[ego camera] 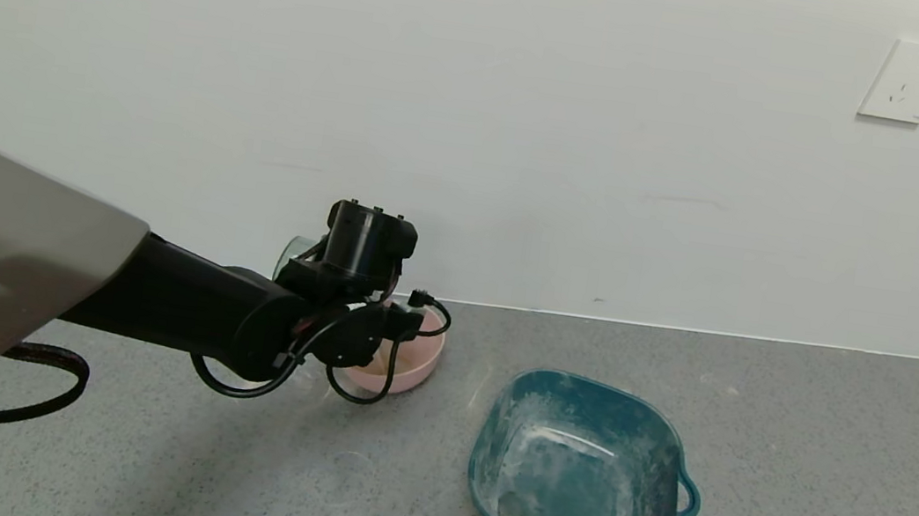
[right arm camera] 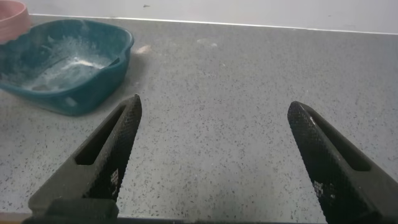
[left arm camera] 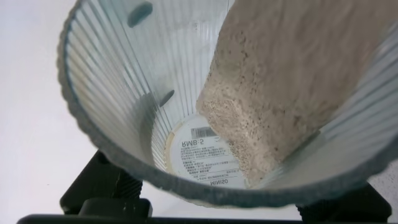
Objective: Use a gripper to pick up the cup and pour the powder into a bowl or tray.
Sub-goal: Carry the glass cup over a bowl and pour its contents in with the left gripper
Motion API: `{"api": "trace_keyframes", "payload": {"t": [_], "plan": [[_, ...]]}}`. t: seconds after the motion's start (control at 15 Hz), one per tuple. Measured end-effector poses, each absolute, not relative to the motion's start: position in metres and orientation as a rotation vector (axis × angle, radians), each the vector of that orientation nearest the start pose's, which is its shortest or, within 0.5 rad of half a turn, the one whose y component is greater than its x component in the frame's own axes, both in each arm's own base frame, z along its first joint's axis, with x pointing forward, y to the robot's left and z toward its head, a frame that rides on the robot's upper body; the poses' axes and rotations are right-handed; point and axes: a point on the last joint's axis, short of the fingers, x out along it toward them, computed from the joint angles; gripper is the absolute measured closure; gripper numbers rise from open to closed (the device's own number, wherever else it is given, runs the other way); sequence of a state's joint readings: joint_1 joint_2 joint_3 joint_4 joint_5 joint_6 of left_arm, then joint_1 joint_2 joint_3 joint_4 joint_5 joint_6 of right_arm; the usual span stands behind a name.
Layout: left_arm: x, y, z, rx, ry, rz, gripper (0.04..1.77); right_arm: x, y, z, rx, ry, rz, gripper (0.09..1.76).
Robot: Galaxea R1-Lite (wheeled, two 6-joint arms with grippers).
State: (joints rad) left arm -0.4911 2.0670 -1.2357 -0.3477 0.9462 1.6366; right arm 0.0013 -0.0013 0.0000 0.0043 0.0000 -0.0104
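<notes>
My left gripper is shut on the cup, holding it tilted in the air just left of and above the pink bowl. The left wrist view looks straight into the ribbed cup. The greyish powder lies in a band along one inner wall, reaching down to the base. A dark finger shows beside the rim. The teal tray, smeared white, sits on the table to the right of the bowl. My right gripper is open and empty above bare table.
The grey speckled table meets a white wall close behind the bowl. A wall socket is at the upper right. In the right wrist view the tray and a bit of the bowl lie beyond the gripper.
</notes>
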Motion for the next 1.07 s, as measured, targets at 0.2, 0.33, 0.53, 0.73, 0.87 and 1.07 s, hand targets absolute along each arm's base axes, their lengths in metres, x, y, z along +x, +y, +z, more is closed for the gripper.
{"api": "trace_keyframes", "payload": {"t": [0.2, 0.33, 0.53, 0.73, 0.87, 1.07], "plan": [[0.3602, -0.1719, 0.1422, 1.905, 0.676, 0.044, 0.51, -0.0229, 0.0000, 0.0750, -0.011, 0.003, 0.001, 0.14], [0.3604, -0.1716, 0.1423, 1.904, 0.677, 0.044, 0.51, -0.0229, 0.0000, 0.0750, -0.011, 0.003, 0.001, 0.14], [0.3604, -0.1717, 0.1424, 1.902, 0.676, 0.046, 0.51, -0.0229, 0.0000, 0.0750, -0.011, 0.003, 0.001, 0.14], [0.3602, -0.1715, 0.1421, 1.885, 0.670, 0.052, 0.51, -0.0229, 0.0000, 0.0750, -0.010, 0.003, 0.001, 0.14], [0.3596, -0.1706, 0.1421, 1.861, 0.665, 0.060, 0.51, -0.0229, 0.0000, 0.0750, -0.011, 0.003, 0.001, 0.14], [0.3572, -0.1690, 0.1414, 1.820, 0.654, 0.064, 0.51, -0.0229, 0.0000, 0.0750, -0.011, 0.003, 0.001, 0.14]]}}
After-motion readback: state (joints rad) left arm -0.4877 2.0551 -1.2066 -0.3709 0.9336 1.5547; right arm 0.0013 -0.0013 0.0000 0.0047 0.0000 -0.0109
